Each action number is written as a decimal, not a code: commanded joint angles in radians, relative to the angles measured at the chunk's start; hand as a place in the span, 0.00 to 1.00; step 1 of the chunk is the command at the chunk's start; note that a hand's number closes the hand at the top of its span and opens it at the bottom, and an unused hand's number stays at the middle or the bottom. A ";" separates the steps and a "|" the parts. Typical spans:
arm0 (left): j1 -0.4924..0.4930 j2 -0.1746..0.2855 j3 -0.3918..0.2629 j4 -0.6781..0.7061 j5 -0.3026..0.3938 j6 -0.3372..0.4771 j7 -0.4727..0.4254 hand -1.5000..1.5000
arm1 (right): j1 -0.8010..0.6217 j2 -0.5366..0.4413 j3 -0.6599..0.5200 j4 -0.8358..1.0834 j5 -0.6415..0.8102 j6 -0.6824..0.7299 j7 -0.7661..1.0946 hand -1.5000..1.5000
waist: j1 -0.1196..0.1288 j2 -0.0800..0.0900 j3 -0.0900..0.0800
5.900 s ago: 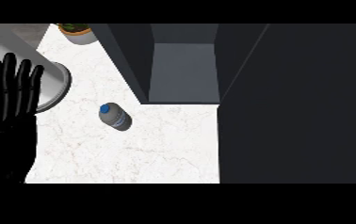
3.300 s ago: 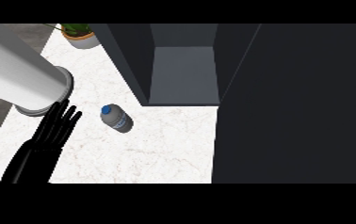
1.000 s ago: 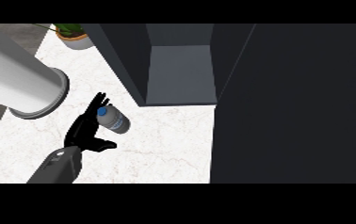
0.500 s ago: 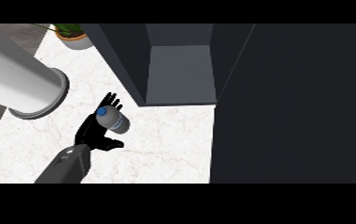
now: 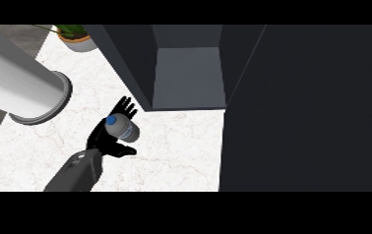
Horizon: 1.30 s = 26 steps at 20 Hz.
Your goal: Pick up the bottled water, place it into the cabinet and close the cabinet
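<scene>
The white marbled counter (image 5: 181,152) runs along the near edge, with a tall dark panel (image 5: 298,110) at its right. A grey forearm enters low on the left. Its left hand (image 5: 100,139) is spread wide, fingers straight and thumb out, with the bottled water (image 5: 122,129) standing upright against the palm, blue cap pointing up. A pale cylinder (image 5: 25,88) lies further left. Beyond stands the open cabinet (image 5: 129,56), and farthest off a potted plant (image 5: 76,37).

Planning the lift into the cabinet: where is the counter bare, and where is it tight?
Bare counter lies between the bottled water and the cabinet door, below the open cabinet; its floor is bare too. Tight: between the pale cylinder and the cabinet's wall, where the left hand touches the bottle.
</scene>
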 commanded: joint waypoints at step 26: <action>0.168 -0.002 0.106 -0.137 0.154 -0.010 -0.155 1.00 | -0.020 -0.012 -0.035 0.071 -0.007 -0.008 -0.044 0.00 | 0.028 -0.008 0.002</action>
